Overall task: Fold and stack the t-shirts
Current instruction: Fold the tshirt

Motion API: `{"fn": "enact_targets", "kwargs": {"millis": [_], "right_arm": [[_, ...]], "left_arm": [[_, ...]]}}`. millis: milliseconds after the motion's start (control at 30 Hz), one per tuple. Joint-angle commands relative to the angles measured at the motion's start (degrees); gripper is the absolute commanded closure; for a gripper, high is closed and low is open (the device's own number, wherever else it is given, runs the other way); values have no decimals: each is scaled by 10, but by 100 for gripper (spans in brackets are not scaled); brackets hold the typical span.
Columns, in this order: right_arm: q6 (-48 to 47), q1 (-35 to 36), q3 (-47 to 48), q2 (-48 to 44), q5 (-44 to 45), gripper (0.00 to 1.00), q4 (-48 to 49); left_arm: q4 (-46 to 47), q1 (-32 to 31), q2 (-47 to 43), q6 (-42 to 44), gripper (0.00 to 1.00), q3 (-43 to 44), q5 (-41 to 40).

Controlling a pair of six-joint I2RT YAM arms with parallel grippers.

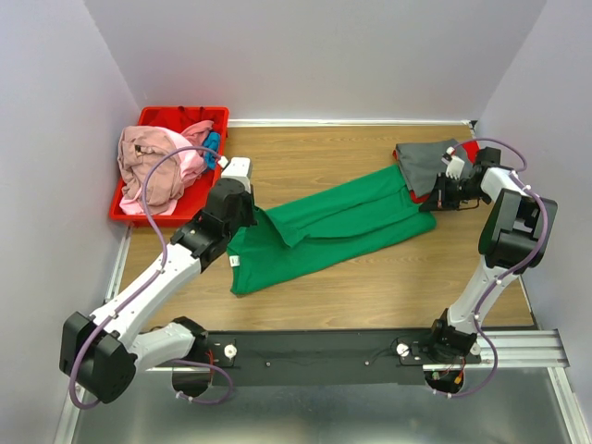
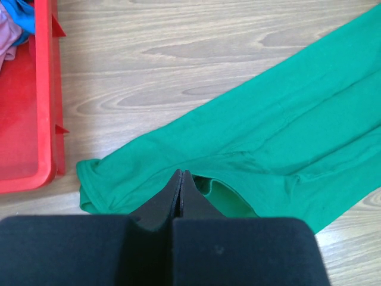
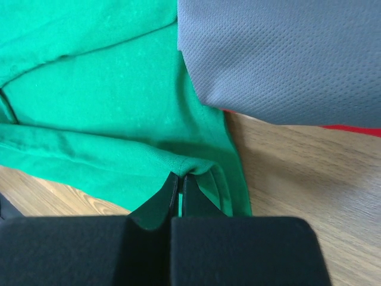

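A large bright green t-shirt lies stretched diagonally across the wooden table. My left gripper is shut on a raised fold at its left end; in the left wrist view the tips pinch the green cloth. My right gripper is shut on the shirt's right end, with a hem bunched at the tips and green cloth showing between them. A folded dark grey t-shirt lies at the back right, overlapping the green one. Pink shirts and a blue one are heaped in the bin.
The red plastic bin stands at the back left, its wall close to the left gripper in the left wrist view. A red piece shows under the grey shirt. Walls close in the table on three sides.
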Motion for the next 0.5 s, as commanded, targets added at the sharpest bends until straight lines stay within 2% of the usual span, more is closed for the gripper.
{"fn": "enact_targets", "kwargs": {"millis": [0,467], "right_arm": [[11,3,5,8,19,99,19],[15,3,1,10,24,98,27]], "left_arm": [[18,6,8,16,100,23,14],[25,11,38,31,100,32,26]]}}
